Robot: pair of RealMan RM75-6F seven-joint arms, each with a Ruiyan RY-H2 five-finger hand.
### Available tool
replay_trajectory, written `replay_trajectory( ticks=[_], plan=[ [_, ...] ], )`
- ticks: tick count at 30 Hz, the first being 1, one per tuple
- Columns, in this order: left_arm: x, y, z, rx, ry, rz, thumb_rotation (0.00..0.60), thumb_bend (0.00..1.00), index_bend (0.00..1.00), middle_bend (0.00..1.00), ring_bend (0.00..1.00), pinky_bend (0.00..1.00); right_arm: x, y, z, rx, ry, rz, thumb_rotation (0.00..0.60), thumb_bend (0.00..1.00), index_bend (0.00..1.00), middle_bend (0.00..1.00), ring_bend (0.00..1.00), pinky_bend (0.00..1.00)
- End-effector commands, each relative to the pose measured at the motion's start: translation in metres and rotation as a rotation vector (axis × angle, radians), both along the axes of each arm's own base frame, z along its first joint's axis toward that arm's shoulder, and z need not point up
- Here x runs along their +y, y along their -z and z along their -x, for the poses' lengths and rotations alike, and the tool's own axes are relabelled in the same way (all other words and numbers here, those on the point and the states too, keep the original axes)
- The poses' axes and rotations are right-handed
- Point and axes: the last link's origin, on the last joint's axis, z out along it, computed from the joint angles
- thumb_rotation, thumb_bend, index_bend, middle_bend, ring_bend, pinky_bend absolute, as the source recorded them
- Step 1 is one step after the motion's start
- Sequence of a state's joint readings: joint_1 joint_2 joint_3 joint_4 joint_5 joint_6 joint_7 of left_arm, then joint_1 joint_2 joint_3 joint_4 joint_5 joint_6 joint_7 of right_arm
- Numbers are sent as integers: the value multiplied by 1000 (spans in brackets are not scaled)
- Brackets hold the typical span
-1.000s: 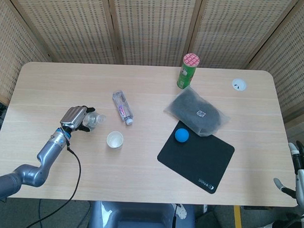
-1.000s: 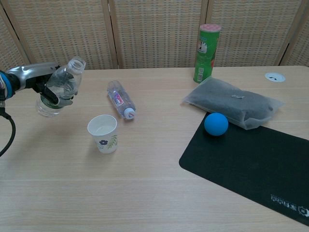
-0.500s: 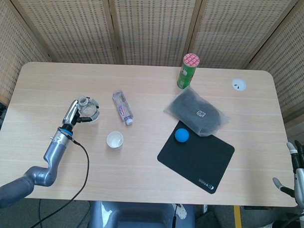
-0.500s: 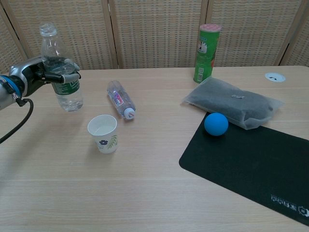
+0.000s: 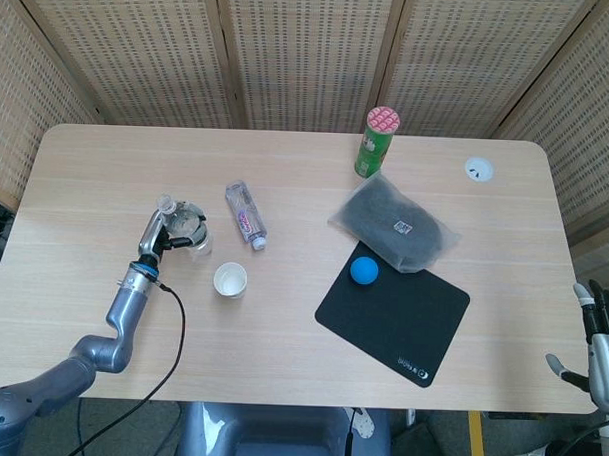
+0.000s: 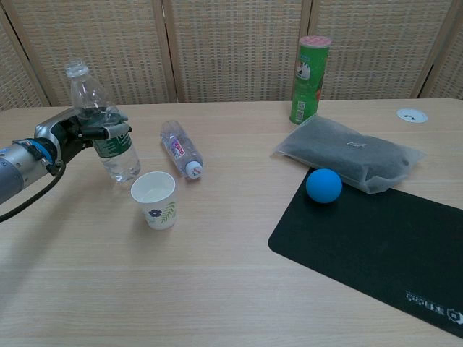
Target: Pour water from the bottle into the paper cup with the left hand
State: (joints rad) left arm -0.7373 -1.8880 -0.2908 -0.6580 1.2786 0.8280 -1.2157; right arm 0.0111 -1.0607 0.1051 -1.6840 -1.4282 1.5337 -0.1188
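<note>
Closest to the camera is the black mouse mat, flat and matte with a small logo in its corner, lying on the pale wood-grain counter. A smooth blue ball sits right at the mat's far edge, touching a grey soft pouch in a clear plastic wrapper.

Over on the left is the paper cup — white with a little leaf print, upright, mouth open. Just beside and behind it the left robot hand is wrapped around a clear plastic bottle with a green label, cap off, standing close to upright with a slight lean. Can't really tell whether its base touches the counter. From the head view the bottle is up-left of the cup, close but not touching.

A second clear bottle lies on its side further back, capped end pointing toward the cup.

Farthest back: a tall green cylindrical can with a pink lid, and a round white cable grommet set in the counter.

The right robot hand is parked off the counter's right edge — fingers apart, holding nothing.
</note>
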Motion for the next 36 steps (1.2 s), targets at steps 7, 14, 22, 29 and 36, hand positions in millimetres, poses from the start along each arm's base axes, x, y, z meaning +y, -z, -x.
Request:
replay_trajectory(
  ticks=[7,14,22,29,36],
  plan=[
    [-1,12,0,12,0,26,600,395,526,413,322,259,-1,0,1,-2,5,0,600,0,0,0,0,0],
    [-4,20,3,8,-14,39,600,289,438,354,319,242,0,-2,1,-10,3,2,600,0,0,0,0,0],
    [-6,21,4,-3,6,50,600,100,111,114,104,79,0,-3,0,-14,-1,8,600,0,0,0,0,0],
    [-9,20,7,1,27,49,600,50,0,24,18,24,2,-4,0,-16,-5,8,600,0,0,0,0,0],
    [-13,11,11,35,84,38,600,0,0,0,0,0,3,-5,-2,-19,-11,11,600,0,0,0,0,0]
  ],
)
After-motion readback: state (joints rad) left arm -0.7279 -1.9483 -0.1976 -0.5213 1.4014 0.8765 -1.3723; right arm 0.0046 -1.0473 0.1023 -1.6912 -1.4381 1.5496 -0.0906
